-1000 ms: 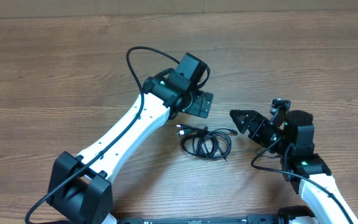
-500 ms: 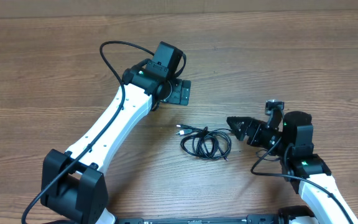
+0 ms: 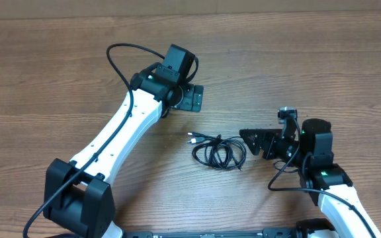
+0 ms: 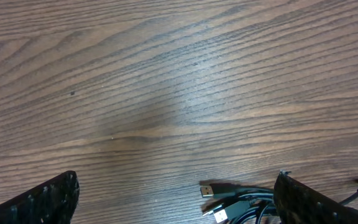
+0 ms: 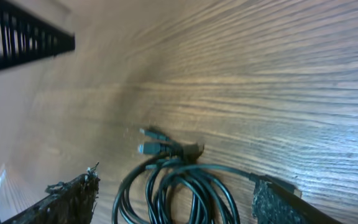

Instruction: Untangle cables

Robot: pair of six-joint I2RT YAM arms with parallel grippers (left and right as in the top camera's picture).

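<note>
The cables (image 3: 218, 152) lie on the wooden table as one small tangled coil of thin black cords, with USB plugs (image 3: 192, 137) sticking out to the left. My right gripper (image 3: 249, 139) sits just right of the coil, open. In the right wrist view its fingers (image 5: 67, 199) straddle the coil (image 5: 197, 193) without gripping it. My left gripper (image 3: 192, 98) hovers open above and left of the coil, holding nothing. In the left wrist view the plugs (image 4: 213, 190) and a bit of the cords (image 4: 247, 208) show near its right finger (image 4: 309, 202).
The wooden table (image 3: 323, 73) stretches all round the coil. The left arm's white link (image 3: 121, 135) runs from the lower left towards the middle. A thick black arm cable (image 3: 121, 56) loops above the left wrist. The right arm's base (image 3: 329, 192) sits at the lower right.
The left gripper has pulled back up and to the left, away from the coil. The right gripper has crept left up to the coil, its jaws a little narrower. The coil has not moved.
</note>
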